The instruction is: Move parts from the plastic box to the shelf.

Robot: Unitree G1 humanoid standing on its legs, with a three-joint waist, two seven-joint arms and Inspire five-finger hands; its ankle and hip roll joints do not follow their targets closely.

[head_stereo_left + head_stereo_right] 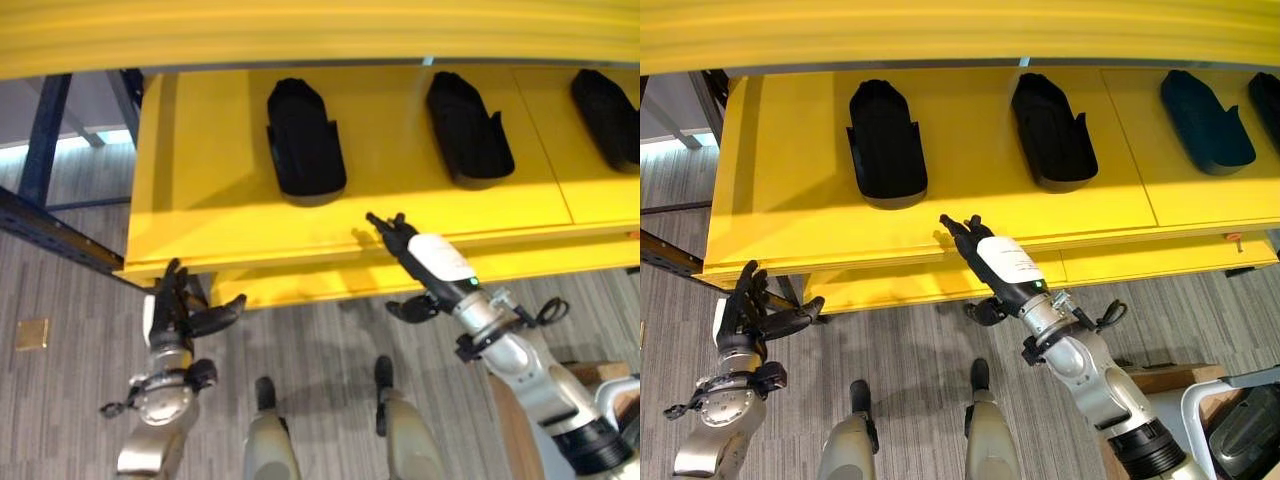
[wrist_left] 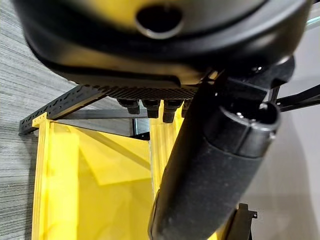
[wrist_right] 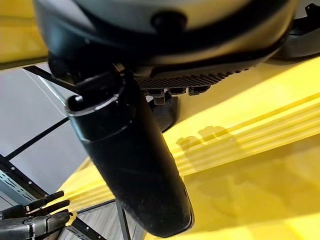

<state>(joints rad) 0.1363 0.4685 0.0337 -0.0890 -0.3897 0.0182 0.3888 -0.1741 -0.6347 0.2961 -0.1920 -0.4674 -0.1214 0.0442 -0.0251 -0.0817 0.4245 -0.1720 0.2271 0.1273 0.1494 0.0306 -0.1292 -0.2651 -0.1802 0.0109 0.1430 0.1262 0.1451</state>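
4 parts (image 1: 306, 140) side by side on shelf (image 1: 200, 190), floor (image 1: 60, 400) below

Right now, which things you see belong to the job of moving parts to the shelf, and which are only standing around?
Belonging to the job:
- yellow shelf
- black parts lying on it
- right robot hand, open at the shelf's front edge
- left robot hand, open, below the shelf

Only standing around:
- dark blue rack frame
- grey floor

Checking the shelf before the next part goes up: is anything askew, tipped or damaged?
Nothing stands out. The black parts lie flat in a row on the yellow shelf, spaced apart. The right hand, empty, reaches over the shelf's front edge; the left hand is open below it.
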